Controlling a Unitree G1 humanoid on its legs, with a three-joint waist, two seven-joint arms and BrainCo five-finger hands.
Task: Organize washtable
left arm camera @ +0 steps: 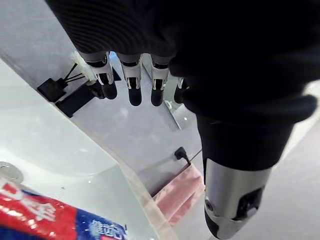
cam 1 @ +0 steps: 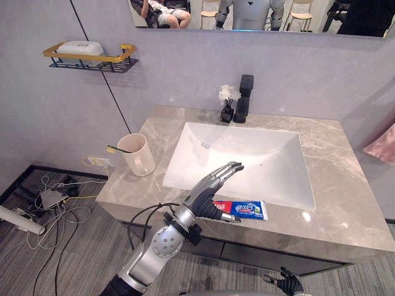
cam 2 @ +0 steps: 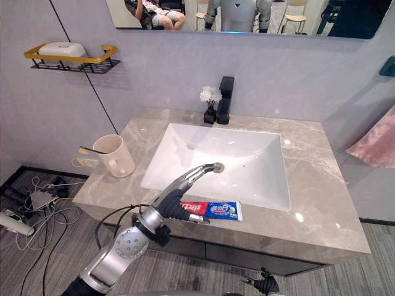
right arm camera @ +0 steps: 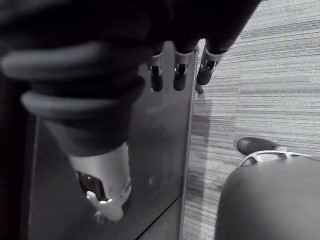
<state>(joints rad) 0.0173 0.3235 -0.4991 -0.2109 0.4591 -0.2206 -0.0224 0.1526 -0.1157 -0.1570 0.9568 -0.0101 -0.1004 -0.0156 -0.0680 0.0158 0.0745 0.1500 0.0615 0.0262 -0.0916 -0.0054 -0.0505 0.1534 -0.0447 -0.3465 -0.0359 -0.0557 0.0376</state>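
Note:
A red and blue toothpaste tube [cam 1: 245,209] lies flat on the counter's front strip, between the sink [cam 1: 185,163] and the edge. My left hand [cam 1: 208,192] hovers just over the tube's left end, open, with straight fingers [left arm camera: 134,80] reaching out above the basin; the tube [left arm camera: 30,215] shows below them, untouched. A beige cup [cam 1: 138,155] with a toothbrush [cam 1: 118,149] in it stands at the counter's left end. My right hand [cam 1: 285,283] hangs low in front of the cabinet, its fingers [right arm camera: 177,75] relaxed and holding nothing.
A black faucet [cam 1: 244,98] and a small vase of white flowers [cam 1: 228,102] stand behind the sink. A wall shelf [cam 1: 120,60] at upper left carries a white soap box [cam 1: 80,49]. A pink towel [cam 1: 382,145] hangs at right. Bare marble counter [cam 1: 345,203] lies right of the basin.

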